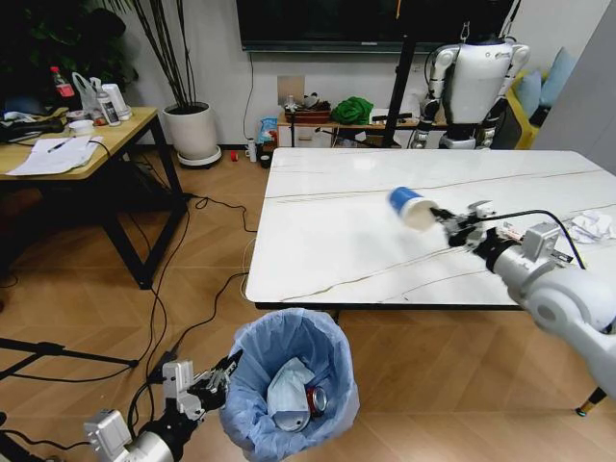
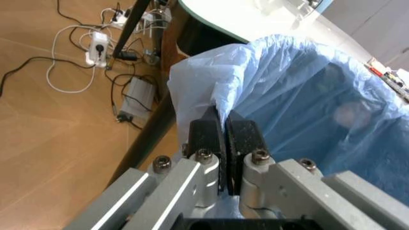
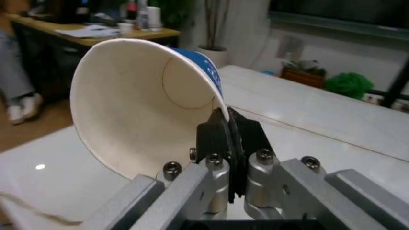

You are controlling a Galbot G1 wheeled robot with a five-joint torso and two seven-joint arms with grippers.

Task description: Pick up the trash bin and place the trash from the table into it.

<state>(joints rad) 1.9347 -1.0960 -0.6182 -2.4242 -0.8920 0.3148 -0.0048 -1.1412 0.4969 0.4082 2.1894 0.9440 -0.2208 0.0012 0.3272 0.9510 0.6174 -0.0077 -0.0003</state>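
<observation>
In the head view, the large rectangular white marble-look table [image 1: 366,212] with thin brown veins and a dark edge fills the middle, and the right gripper [image 1: 445,223] reaches in from the right above it, its jaws clamped on the rim of a white paper cup with a blue band [image 1: 412,207], which is held tilted in the air over the tabletop with its blue-banded base pointing to the left. A crumpled white paper [image 1: 589,227] lies on the table near its right edge, behind the right arm. Below the table's near edge, the small round trash bin lined with a crinkly light-blue plastic bag [image 1: 289,385] sits low in front of the robot; inside it lie a pale-blue face mask and a crushed red can [image 1: 316,399]. The left gripper [image 1: 226,371] comes in from the lower left and meets the bin's rim on its left side, jaws closed on the bag-covered rim. In the left wrist view, the left gripper [image 2: 225,125] has its two black fingers pressed together on a fold of the light-blue bag [image 2: 307,91] at the bin's rim, with wooden floor and cables beyond. In the right wrist view, the right gripper [image 3: 225,117] pinches the thin wall of the paper cup [image 3: 137,100] at its rim, the cup's open white inside facing the camera and the blue band showing along its outer side, with the white table [image 3: 307,115] beneath.
</observation>
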